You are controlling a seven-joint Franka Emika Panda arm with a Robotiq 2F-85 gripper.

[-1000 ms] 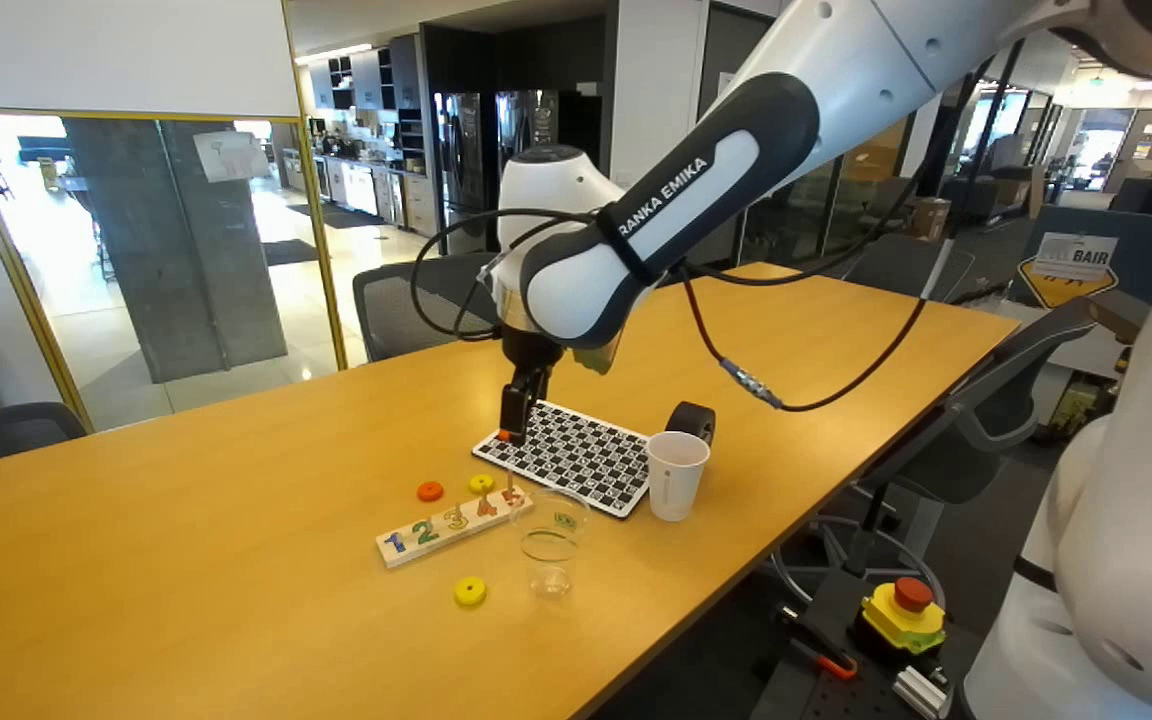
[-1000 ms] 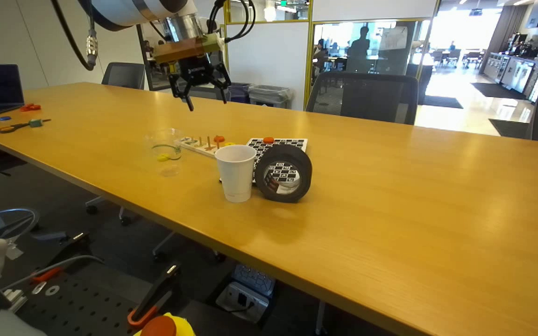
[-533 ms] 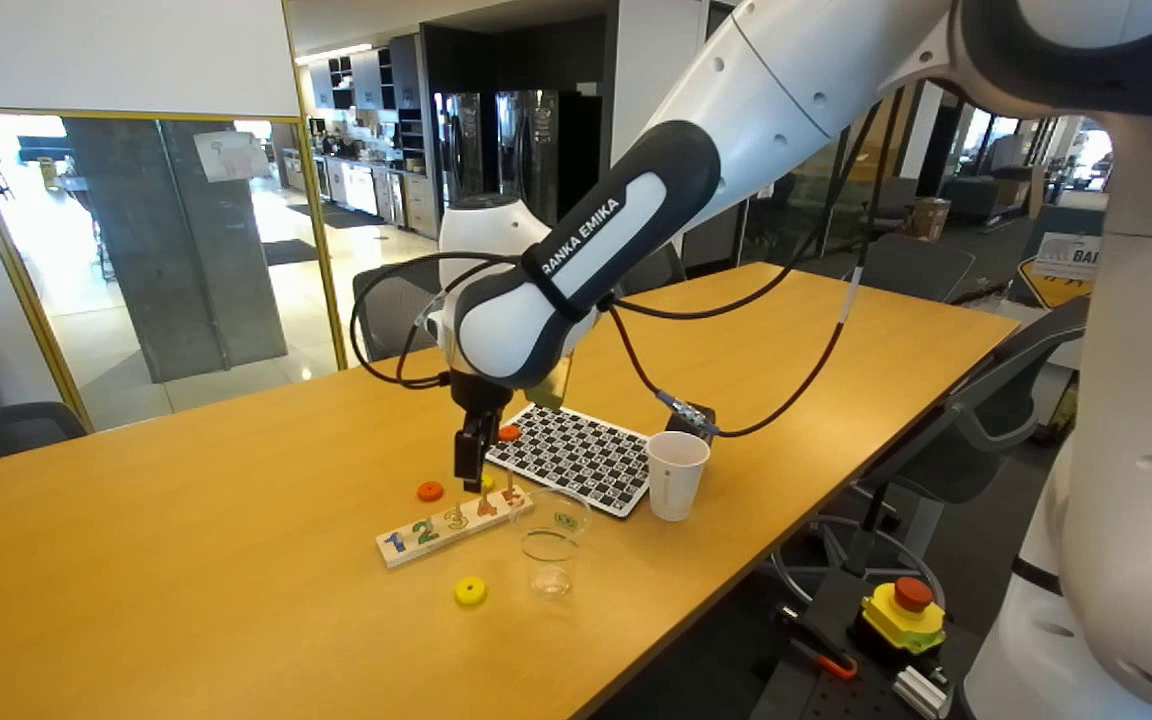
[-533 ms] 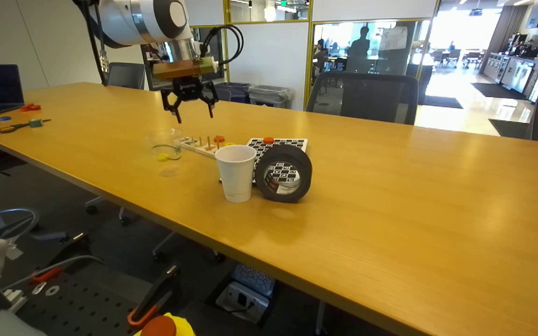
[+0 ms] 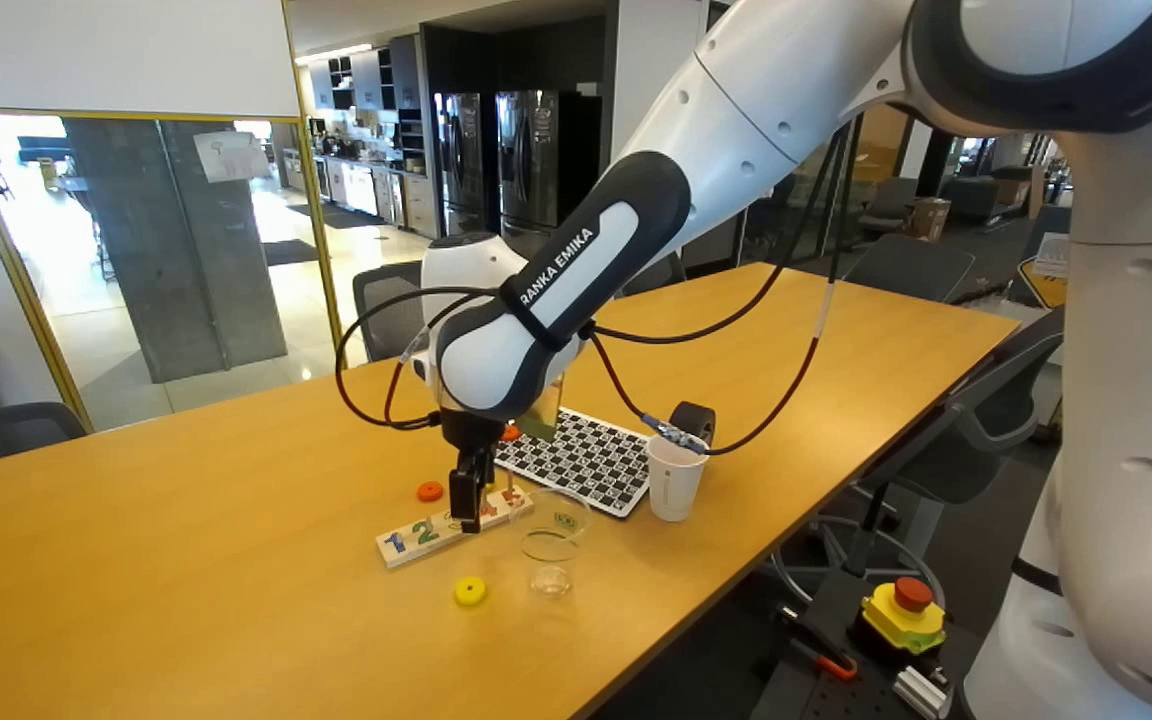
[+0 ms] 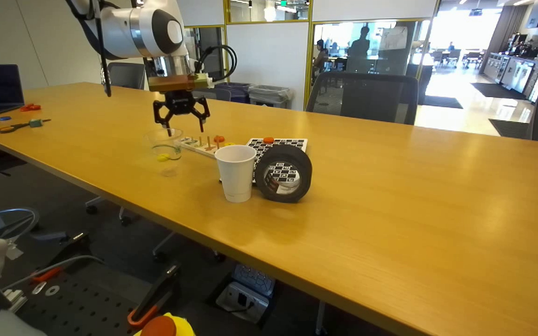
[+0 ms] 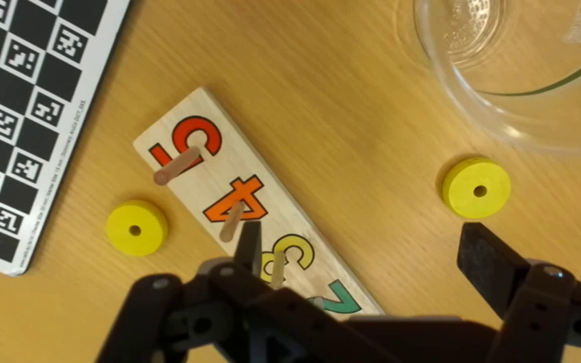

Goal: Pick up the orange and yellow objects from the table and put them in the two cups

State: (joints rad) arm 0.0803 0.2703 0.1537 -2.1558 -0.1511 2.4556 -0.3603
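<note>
In an exterior view: gripper hung with jaws spread wide, holding nothing. The white cup stood upright just beside a roll of black tape.

In an exterior view: a yellow disc lay on the worktop near the clear plastic cup; an orange disc lay across the numbered peg board from it, a second orange disc at the edge of the checkered board.

Wrist view: part of the peg board showed between the jaws; a second yellow disc lay between peg board and checkered board.

Step in hand, judged: reaching for the yellow disc by the clear plastic cup. Good practice called for centring it, narrowing the jaws or turning them alongside the cup (a wide-set finger could tip it), then straight descent, a low, gentle squeeze, vertical lift.

The yellow disc lay flat, hole facing up, round, so no long axis along the worktop; its hole's axis stood vertical, leaving jaw heading free but for the cup. The clear plastic cup stood mouth up, long axis vertical
</note>
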